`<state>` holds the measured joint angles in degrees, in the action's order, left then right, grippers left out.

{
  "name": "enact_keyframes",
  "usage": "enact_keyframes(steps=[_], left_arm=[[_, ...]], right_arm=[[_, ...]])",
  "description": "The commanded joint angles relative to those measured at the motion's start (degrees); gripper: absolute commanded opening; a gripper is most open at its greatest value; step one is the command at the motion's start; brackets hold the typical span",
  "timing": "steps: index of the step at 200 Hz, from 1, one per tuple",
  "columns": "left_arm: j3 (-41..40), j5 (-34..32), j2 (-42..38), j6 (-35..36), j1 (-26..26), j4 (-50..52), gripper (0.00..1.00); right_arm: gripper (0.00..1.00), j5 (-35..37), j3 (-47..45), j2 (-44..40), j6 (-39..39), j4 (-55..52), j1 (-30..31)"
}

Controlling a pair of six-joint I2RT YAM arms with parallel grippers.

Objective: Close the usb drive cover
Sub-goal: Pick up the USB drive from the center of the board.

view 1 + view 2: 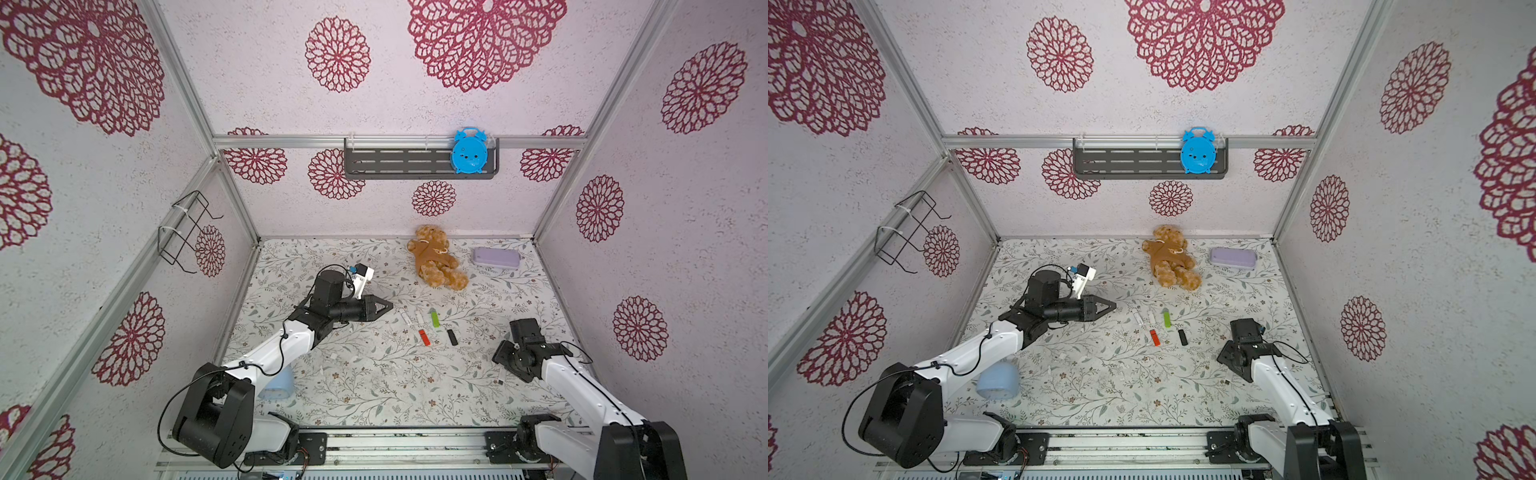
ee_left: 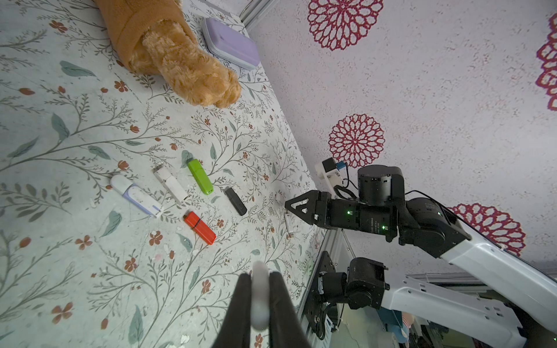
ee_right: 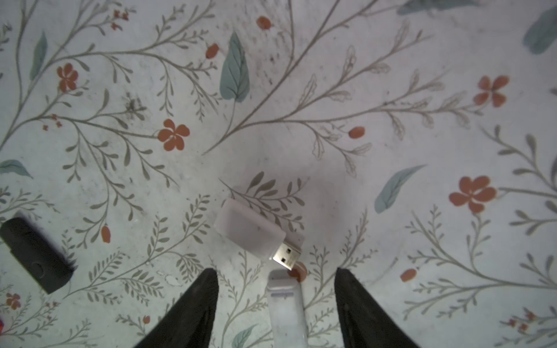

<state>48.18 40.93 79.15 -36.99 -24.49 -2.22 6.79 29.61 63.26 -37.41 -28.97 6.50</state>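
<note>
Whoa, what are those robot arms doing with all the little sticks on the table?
The right gripper hangs open over a white USB drive whose metal plug is bare. A white piece that looks like its cover lies close to the plug, not on it. The left gripper is shut on a small blurry white thing. Nearby lie other USB sticks.

A teddy bear [image 1: 436, 259] lies near a purple case [image 1: 496, 257], blue clock [image 1: 469, 151] on shelf [image 1: 395, 164].
</note>
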Motion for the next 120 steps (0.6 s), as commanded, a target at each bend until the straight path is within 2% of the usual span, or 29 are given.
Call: enact_keyframes(steps=[1, 17, 55, 95, 120], left_arm=[[1.30, 0.24, 0.39, 1.06, 0.23, -0.09, 0.08], [0.78, 0.21, 0.32, 0.71, 0.23, -0.92, 0.08], [0.60, 0.25, 0.12, 0.84, 0.23, -0.51, 0.08], [0.85, 0.56, 0.46, 1.13, 0.22, -0.33, 0.08], [1.21, 0.86, 0.99, 1.04, 0.23, -0.74, 0.08]], right_arm=[[0.67, 1.54, 3.50, 3.43, 5.94, 2.97, -0.36], [0.66, -1.69, 4.39, 5.96, 7.90, 4.69, -0.43], [0.64, -3.25, 5.38, 10.15, 6.54, 2.06, -0.30], [0.62, -3.77, 4.29, 7.11, 2.03, -1.51, 0.91], [0.60, -5.22, 3.62, 5.78, 1.57, -0.01, 2.45]])
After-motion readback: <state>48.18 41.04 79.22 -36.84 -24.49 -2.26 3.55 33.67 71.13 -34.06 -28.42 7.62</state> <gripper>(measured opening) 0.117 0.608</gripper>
